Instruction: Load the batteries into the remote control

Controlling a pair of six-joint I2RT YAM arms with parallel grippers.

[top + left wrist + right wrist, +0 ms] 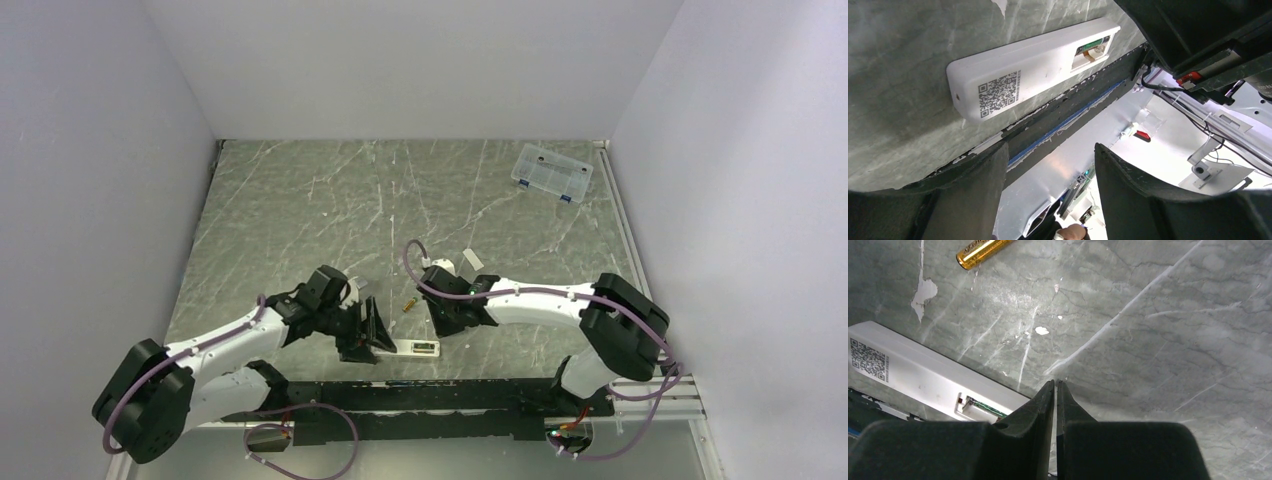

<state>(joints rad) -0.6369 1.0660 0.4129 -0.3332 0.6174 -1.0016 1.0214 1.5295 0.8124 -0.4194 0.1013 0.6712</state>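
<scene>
Seemingly the loading is half done: on the counter (300, 200) the remote control (1013, 85) lies recess-up at the near edge, with something green in its recess (battery or board, I cannot tell). The left fingers (1128, 200), spread wide and empty, hover beside the remote's coded end. The right fingers (1045, 400), pressed together on nothing, sit by its recess end. The next move likely calls for fetching the gold battery (983, 251), which lies just beyond the remote.
</scene>
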